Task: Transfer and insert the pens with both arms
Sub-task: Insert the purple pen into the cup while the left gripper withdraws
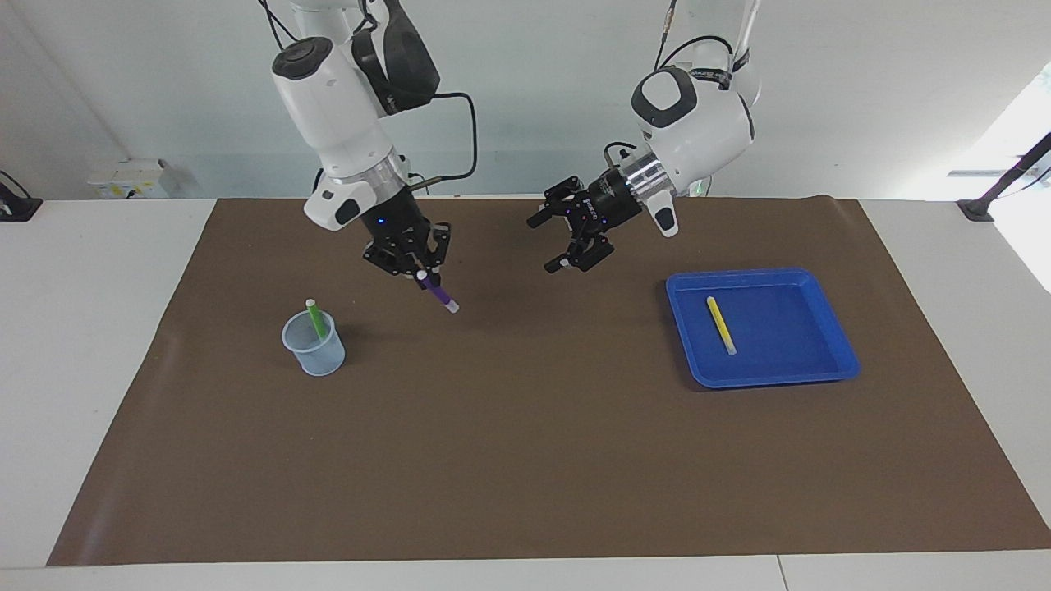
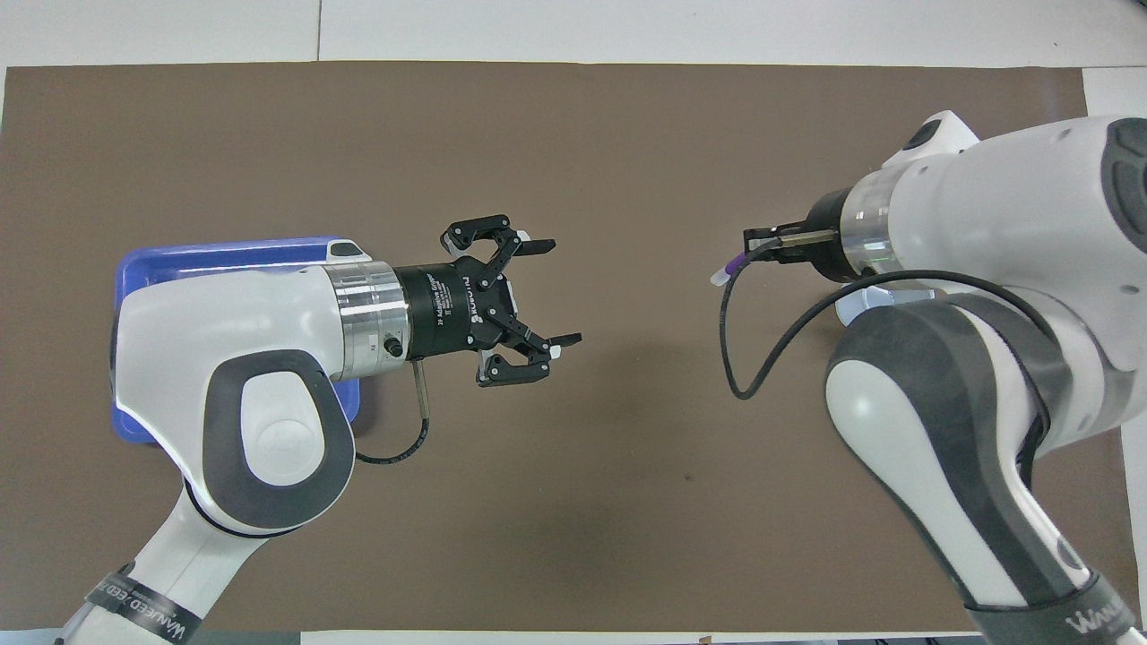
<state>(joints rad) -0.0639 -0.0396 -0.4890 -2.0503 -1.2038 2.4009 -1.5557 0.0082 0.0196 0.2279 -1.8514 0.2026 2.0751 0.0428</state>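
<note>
The right gripper (image 1: 420, 274) is clamping the purple pen (image 1: 437, 293) by its upper end, fingertips closed on the barrel. The pen is hanging down and slanting a little toward the robots and toward the middle of the table, its pale tip lowest, clear of the brown mat (image 1: 525, 460).

The relation governing the next move: the clear cup (image 1: 313, 343) is lying toward the right arm's end of the table from the held pen, lower than the pen's tip and about as far from the robots as the spot beneath it. The pen's long axis is tilted, not plumb, and its tip is pointing away from the cup rather than toward it. In my judgement the arm will need to carry the pen sideways over the cup mouth and bring it nearer upright before lowering. The right arm is plainly the nearer one to the cup.

The green pen (image 1: 315, 318) is standing in the cup, leaning on its rim, so the free part of the opening is reduced.

The left gripper (image 1: 561, 241) is holding nothing, jaws spread wide, hanging over bare mat between the held pen and the blue tray (image 1: 829, 361). The yellow pen (image 1: 721, 325) is lying flat in that tray, long axis running roughly toward and away from the robots, near the left arm.
</note>
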